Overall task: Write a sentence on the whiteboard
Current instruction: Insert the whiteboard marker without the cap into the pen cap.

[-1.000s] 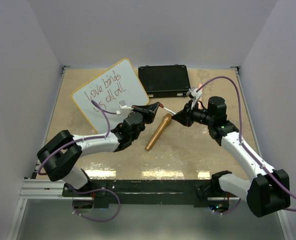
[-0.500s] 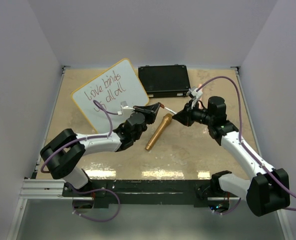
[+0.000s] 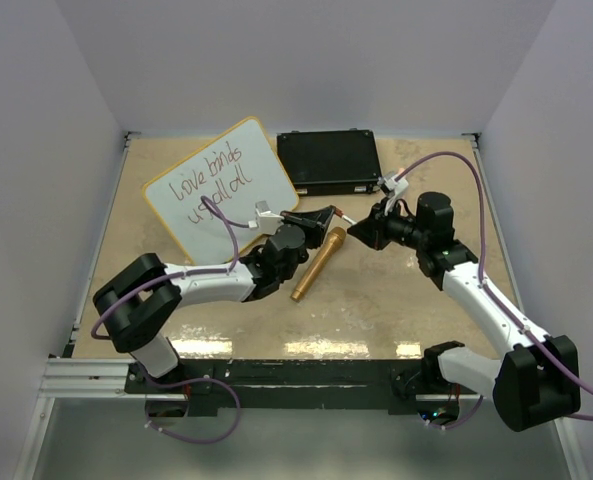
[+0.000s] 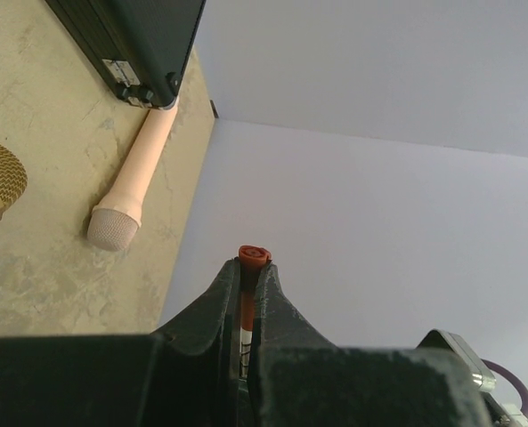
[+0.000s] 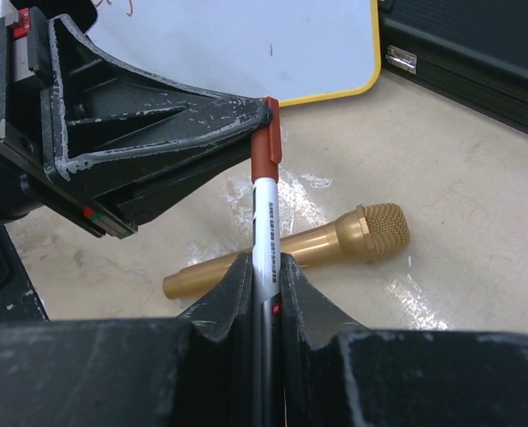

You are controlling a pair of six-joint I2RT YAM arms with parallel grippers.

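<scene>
**Both arms pinching one marker, mid-counter**

Left fingers [image 3: 316, 217] are pressed together on the red cap [image 5: 264, 147] of a white-barrelled marker pen [image 5: 265, 227]. Right fingers [image 5: 232, 285] are pinching the barrel further down, a little way from the cap. The pen spans between the two sets of fingers, above the beige speckled counter [image 3: 396, 300], with the cap end toward 9 o'clock in the top view. The cap looks seated on the barrel (right wrist view only, can't confirm the fit).

The flat rectangular whiteboard [image 3: 268, 195], with a glossy pale face and a thin yellow-orange frame, is propped up at a tilt on the counter at about 11 o'clock, rotated askew. Its near corner is close to the left fingers. The sentence [image 3: 211, 180], thin dark cursive in two slanted lines, reads "love binds us all". The left arm's purple cable crosses the second line.

The black rectangular case [image 3: 328, 160] sits at 12 o'clock, just beside the board's right corner. The gold metallic microphone [image 3: 316, 265] lies on the counter under the pen, head toward 1 o'clock. The peach-bodied microphone with a grey head [image 4: 134, 169] lies just beside the case edge (seen only in the left wrist view).
</scene>
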